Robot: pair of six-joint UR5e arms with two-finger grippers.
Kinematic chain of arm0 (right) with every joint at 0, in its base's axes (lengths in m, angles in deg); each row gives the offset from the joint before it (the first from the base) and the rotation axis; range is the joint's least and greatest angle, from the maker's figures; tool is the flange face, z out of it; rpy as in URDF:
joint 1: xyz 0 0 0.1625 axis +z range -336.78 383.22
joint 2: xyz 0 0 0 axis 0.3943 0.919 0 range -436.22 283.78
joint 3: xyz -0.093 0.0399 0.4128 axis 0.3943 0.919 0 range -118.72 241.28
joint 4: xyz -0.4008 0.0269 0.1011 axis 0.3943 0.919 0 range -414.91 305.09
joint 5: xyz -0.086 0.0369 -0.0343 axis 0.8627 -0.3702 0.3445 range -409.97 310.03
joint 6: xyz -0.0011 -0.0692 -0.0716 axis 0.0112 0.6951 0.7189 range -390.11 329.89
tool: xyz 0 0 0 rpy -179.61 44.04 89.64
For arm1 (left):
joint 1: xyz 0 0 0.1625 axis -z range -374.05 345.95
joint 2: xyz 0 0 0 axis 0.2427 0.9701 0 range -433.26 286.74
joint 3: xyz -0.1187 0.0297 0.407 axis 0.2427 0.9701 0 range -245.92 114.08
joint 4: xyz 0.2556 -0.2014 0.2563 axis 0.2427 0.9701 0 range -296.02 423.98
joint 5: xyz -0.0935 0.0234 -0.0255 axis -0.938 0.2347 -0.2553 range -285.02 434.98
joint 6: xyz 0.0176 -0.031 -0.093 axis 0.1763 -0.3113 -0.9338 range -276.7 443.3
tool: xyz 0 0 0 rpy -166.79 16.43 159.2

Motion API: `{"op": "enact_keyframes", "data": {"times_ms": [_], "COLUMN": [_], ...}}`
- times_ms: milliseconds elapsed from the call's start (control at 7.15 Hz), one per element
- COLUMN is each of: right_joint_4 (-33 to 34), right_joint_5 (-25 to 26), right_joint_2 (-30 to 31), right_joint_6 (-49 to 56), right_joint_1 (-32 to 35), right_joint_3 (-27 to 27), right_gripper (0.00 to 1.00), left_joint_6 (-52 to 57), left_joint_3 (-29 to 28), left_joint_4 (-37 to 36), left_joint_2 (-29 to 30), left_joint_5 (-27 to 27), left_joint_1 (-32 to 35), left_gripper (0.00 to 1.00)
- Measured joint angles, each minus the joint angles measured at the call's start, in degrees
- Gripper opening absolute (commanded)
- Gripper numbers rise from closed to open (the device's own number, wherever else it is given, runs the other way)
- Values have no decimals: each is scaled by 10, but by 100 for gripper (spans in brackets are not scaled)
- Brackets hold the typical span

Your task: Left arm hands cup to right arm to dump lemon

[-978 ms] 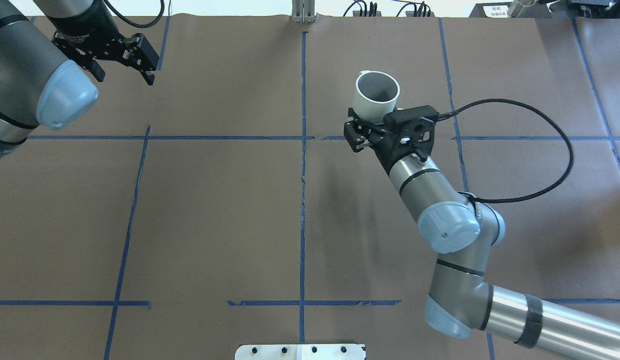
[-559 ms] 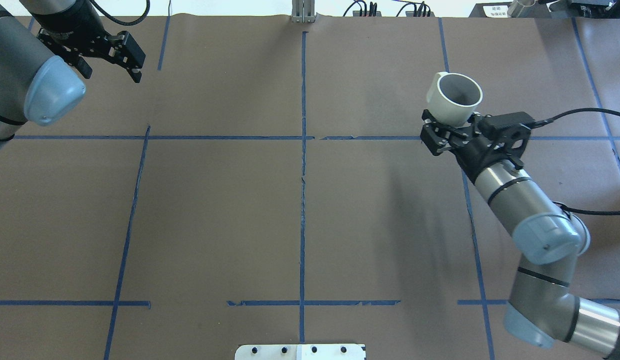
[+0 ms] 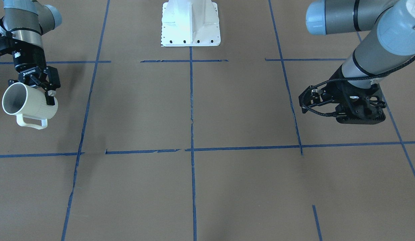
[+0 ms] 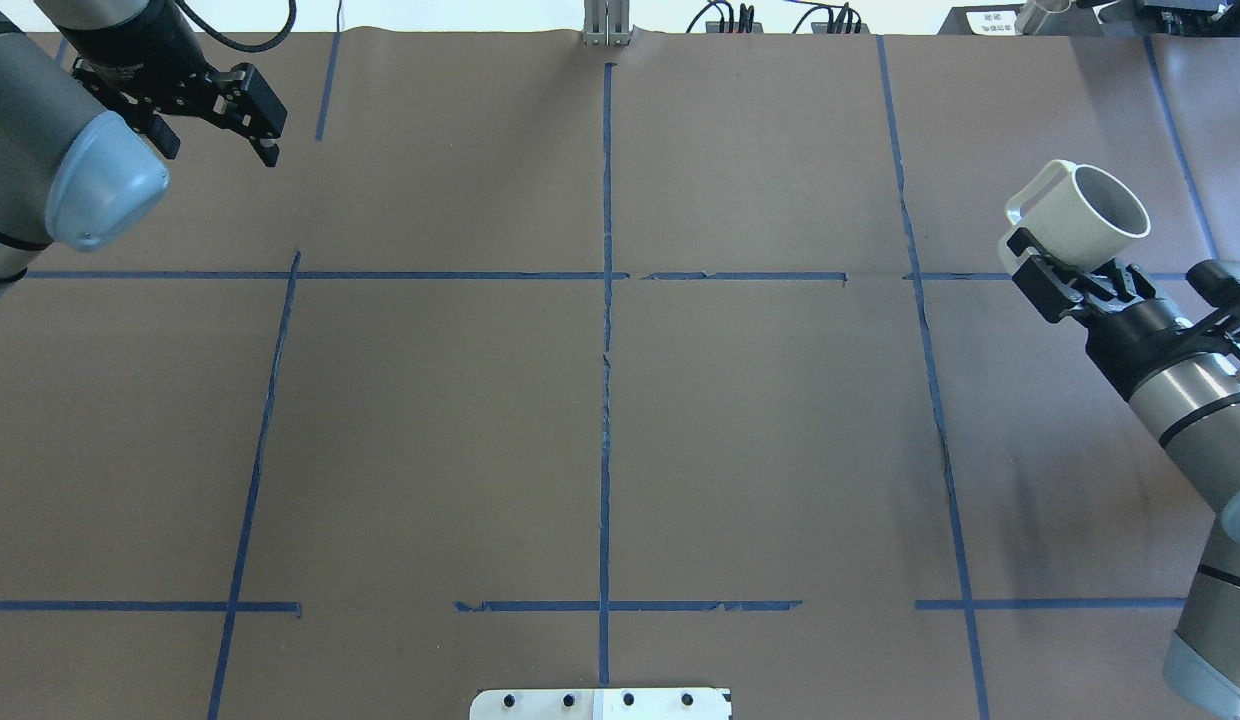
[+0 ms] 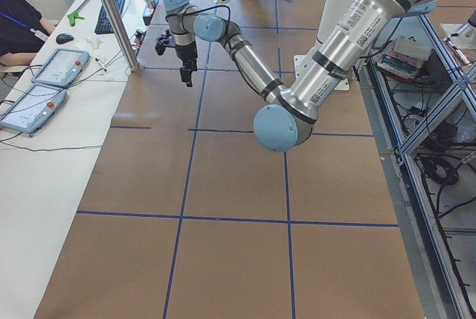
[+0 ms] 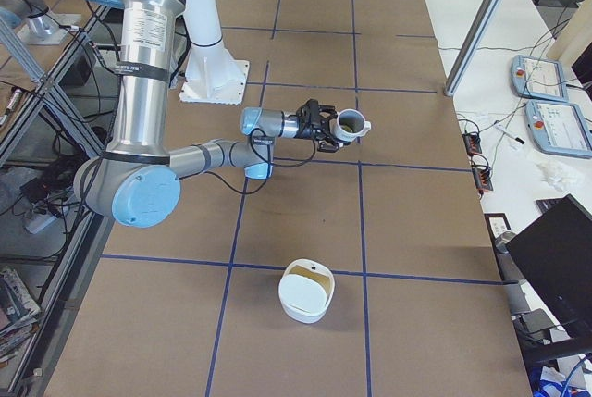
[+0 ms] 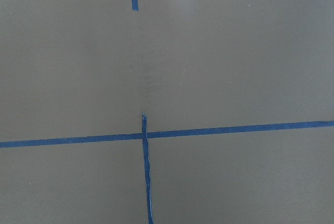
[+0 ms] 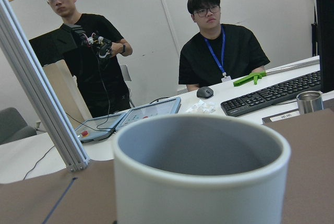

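Handover looks done: right gripper (image 4: 1075,262) is pinching the cup (image 4: 1085,215) by its base, tilted, up over the table's far right. Left gripper (image 4: 220,140) hangs spread and empty, far left. Next up, I'd guess: tip it over the white bowl (image 6: 305,292). Can't spot the lemon.

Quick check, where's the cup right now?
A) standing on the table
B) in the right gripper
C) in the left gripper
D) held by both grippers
B: the right gripper is shut on the cup, which is tilted and off the table, while the left gripper hangs open and empty far across.
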Motion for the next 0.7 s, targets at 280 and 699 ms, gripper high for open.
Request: {"op": "enact_keyframes", "data": {"times_ms": [280, 699], "right_joint_4": [-65, -262], "right_joint_5": [-24, -114], "right_joint_2": [56, 106], "right_joint_6": [-114, -176], "right_joint_1": [29, 119], "right_joint_3": [8, 142], "right_gripper": [50, 50], "left_joint_6": [-3, -6], "left_joint_3": [-1, -1], "left_joint_4": [1, 1], "left_joint_2": [0, 2], "left_joint_5": [0, 0], "left_joint_1": [-1, -2], "left_gripper": [100, 100]}}
